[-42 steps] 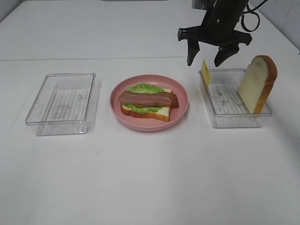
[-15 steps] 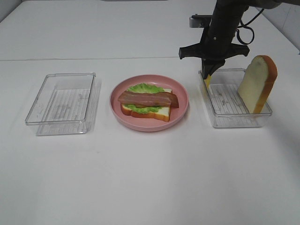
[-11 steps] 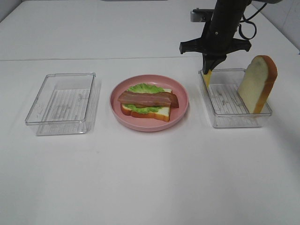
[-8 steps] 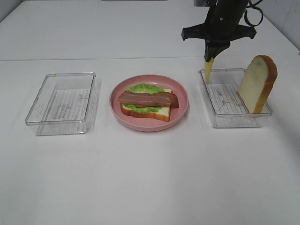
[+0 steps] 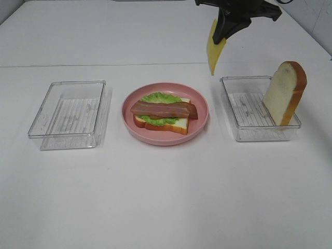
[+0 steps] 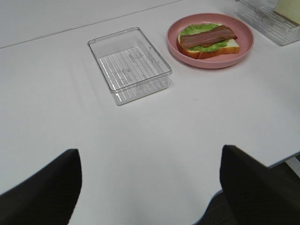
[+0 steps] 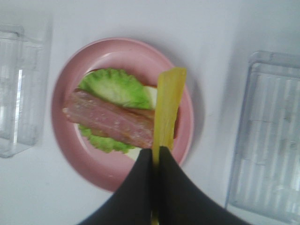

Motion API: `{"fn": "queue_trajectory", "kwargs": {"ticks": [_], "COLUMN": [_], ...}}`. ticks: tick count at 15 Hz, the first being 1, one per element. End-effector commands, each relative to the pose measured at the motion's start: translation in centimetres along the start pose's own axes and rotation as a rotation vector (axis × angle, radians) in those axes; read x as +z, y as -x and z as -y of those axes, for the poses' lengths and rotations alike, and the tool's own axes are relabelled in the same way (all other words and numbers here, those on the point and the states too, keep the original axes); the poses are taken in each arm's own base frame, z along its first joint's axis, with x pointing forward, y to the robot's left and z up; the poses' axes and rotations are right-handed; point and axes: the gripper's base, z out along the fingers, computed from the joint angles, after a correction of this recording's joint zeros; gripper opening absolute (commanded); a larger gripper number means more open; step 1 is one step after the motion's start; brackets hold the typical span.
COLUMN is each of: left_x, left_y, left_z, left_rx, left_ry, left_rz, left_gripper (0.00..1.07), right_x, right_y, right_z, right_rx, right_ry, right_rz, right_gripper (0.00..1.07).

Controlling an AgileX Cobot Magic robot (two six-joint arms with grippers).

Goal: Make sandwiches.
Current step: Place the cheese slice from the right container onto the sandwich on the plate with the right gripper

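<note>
On the pink plate lies a part-built sandwich: a white bread slice, green lettuce and a bacon strip on top. My right gripper hangs high at the back, between the plate and the right tray, shut on a yellow cheese slice that dangles from it. In the right wrist view the shut gripper holds the cheese over the plate and the bacon. A second bread slice leans upright in the right tray. My left gripper stands open and empty, well back from the plate.
An empty clear tray sits left of the plate, also seen in the left wrist view as the tray. The white table's front edge shows near the left gripper. The right tray holds only the leaning bread.
The right gripper has lifted the cheese slice out of the right tray and carried it up and left, towards the plate. The left gripper and the sandwich have not moved.
</note>
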Motion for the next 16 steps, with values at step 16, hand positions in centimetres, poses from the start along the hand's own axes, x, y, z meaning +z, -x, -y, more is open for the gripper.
{"fn": "queue_trajectory", "kwargs": {"ticks": [16], "left_x": [-0.2], "left_y": [-0.1], "left_z": [0.0], "left_rx": [0.002], "left_ry": [-0.004], "left_rz": [0.031], "left_gripper": [0.77], "right_x": [13.4], "right_y": [-0.6], "right_z": [-6.3], "right_rx": [-0.044], "right_ry": [0.305], "right_rz": [-0.094], "right_gripper": [0.00]}}
